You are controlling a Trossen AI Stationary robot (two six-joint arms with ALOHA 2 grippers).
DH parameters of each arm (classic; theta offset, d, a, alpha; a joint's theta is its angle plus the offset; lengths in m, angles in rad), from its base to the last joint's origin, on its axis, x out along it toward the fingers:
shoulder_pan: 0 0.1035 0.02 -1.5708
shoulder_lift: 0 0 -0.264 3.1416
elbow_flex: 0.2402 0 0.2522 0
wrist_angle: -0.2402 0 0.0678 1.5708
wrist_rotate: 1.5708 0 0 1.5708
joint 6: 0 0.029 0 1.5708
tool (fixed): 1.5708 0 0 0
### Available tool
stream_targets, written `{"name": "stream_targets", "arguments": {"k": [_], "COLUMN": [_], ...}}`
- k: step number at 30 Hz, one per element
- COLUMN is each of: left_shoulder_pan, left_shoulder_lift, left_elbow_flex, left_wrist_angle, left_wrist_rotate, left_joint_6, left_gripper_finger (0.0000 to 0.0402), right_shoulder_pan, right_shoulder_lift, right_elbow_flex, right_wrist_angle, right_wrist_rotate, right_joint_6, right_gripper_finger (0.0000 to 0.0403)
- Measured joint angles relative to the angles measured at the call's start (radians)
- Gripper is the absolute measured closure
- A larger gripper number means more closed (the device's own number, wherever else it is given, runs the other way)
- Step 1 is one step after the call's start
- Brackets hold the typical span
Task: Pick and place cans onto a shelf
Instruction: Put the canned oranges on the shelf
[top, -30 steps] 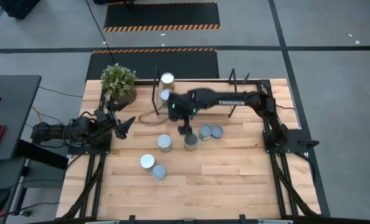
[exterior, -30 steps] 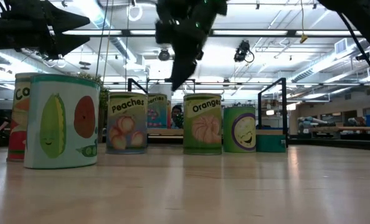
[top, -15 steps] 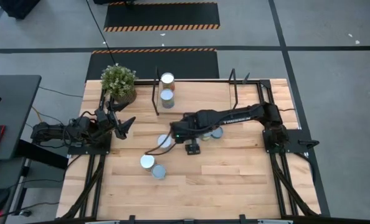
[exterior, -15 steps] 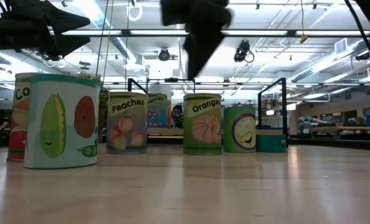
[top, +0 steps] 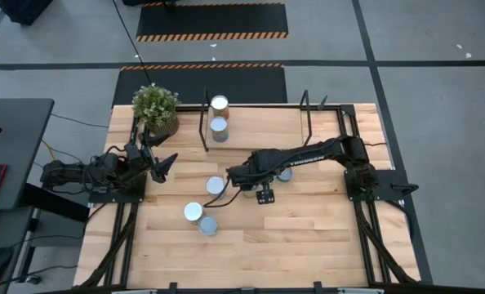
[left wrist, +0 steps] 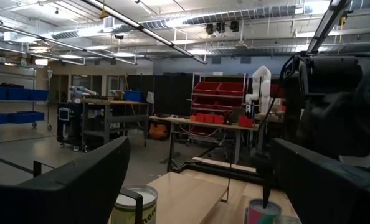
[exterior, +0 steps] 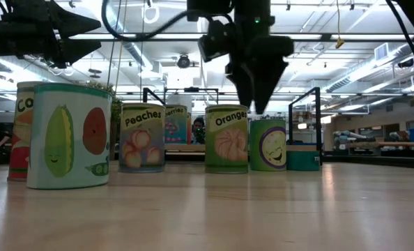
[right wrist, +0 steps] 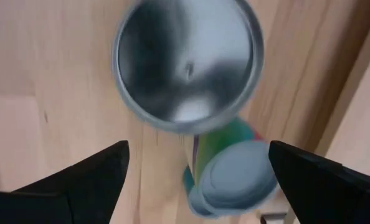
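Two cans [top: 219, 104] [top: 219, 126] stand on the shelf [top: 259, 118] by its left black frame. Other cans stand on the table: one [top: 215, 186] mid-table, two [top: 193, 212] [top: 208, 225] nearer, three under the right arm. My right gripper [top: 241, 178] is open and points down above a silver-topped can [right wrist: 188, 62], its fingers clear of it; another can [right wrist: 235, 171] stands beside. The low view shows the right gripper [exterior: 259, 97] above the Oranges can [exterior: 226, 138] and a purple-labelled can [exterior: 268, 144]. My left gripper [top: 165, 163] waits open at the table's left.
A potted green plant [top: 155, 108] stands at the far left corner. The shelf's black frames [top: 205, 122] [top: 306, 114] rise at the table's far side. Bare wood [top: 308, 229] lies at the near right.
My right gripper has gone from beside the shelf toward the table's near edge, over the cans in the middle of the table, and has turned about its own axis. It stays empty. The cans have kept still.
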Motion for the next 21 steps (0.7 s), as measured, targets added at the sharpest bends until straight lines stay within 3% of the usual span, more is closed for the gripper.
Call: {"name": "stream_targets", "arguments": {"k": [21], "left_shoulder_pan": [0.0], "left_shoulder_lift": [0.0], "left_elbow_flex": [0.0], "left_wrist_angle": [0.001], "left_wrist_rotate": [0.0], "left_joint_6": [0.0], "left_gripper_finger": [0.001], "right_shoulder_pan": [-0.024], "right_shoulder_lift": [0.0], "right_elbow_flex": [-0.104], "right_wrist_angle": [0.282], "right_wrist_rotate": [-0.076], "right_joint_6": [-0.1], "right_gripper_finger": [0.0019]}}
